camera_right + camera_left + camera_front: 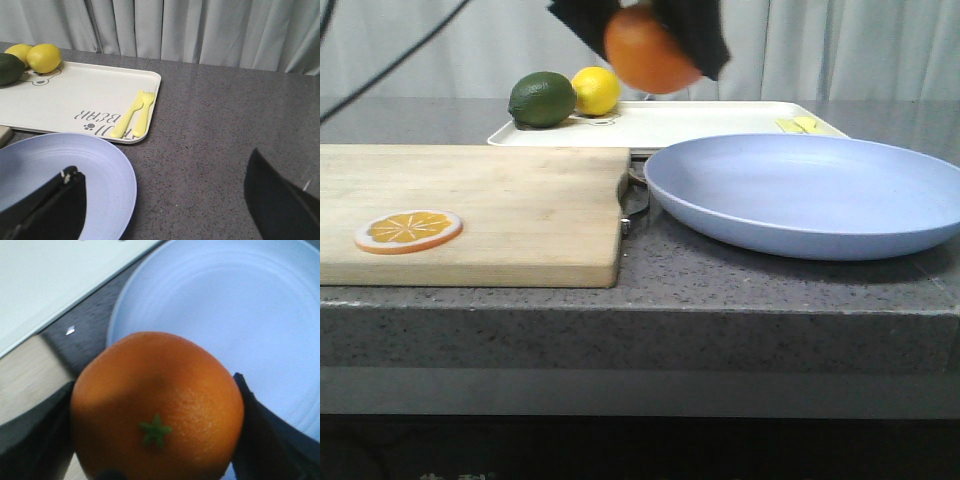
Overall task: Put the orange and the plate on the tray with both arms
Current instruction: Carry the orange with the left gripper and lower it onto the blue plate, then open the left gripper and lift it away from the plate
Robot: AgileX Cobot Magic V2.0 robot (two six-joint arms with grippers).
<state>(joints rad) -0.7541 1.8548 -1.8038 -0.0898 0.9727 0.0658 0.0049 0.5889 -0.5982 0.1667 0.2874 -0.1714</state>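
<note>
My left gripper (650, 45) is shut on the orange (648, 52) and holds it in the air above the near edge of the cream tray (710, 122). In the left wrist view the orange (157, 405), green stem star up, fills the space between the dark fingers (35, 435), above the plate's edge (225, 315). The lavender-blue plate (810, 195) lies on the counter in front of the tray. My right gripper (165, 200) is open and raised at the plate's right side, one finger (50, 205) over the plate (50, 170), the other over bare counter.
A wooden cutting board (470, 205) with an orange slice (408, 230) lies left of the plate. On the tray's far left sit a green fruit (542, 98) and a lemon (596, 90). Yellow cutlery (135, 114) lies at the tray's right end. Curtains hang behind.
</note>
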